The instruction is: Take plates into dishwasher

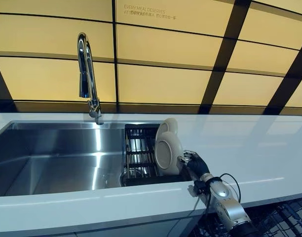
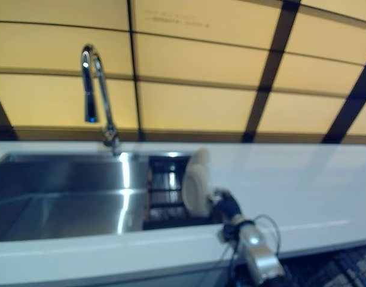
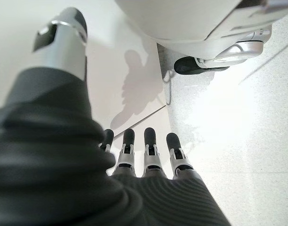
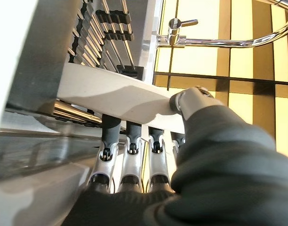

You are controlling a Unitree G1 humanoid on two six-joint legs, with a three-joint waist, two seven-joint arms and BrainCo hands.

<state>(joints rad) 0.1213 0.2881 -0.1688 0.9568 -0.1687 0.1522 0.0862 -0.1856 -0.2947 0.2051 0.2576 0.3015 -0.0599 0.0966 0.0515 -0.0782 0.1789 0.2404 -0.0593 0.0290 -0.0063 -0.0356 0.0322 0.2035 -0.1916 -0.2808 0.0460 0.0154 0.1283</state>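
Two white plates stand on edge in a dark wire rack [image 1: 137, 165] at the right end of the sink. The nearer plate [image 1: 168, 153] is the larger in view; the second plate [image 1: 167, 127] stands just behind it. My right hand [image 1: 195, 165] reaches over the counter edge to the nearer plate. In the right wrist view its fingers [image 4: 130, 141] lie along one face of the plate [image 4: 116, 94] and its thumb [image 4: 191, 101] presses the other face, pinching the rim. My left hand [image 3: 148, 162] shows only in its wrist view, hanging low over the floor with straight fingers, holding nothing.
The steel sink basin [image 1: 52, 158] lies to the left of the rack, with a tall chrome faucet [image 1: 87, 74] behind it. A white counter [image 1: 249, 148] runs to the right. A dark wire rack [image 1: 284, 217] shows below the counter at the lower right.
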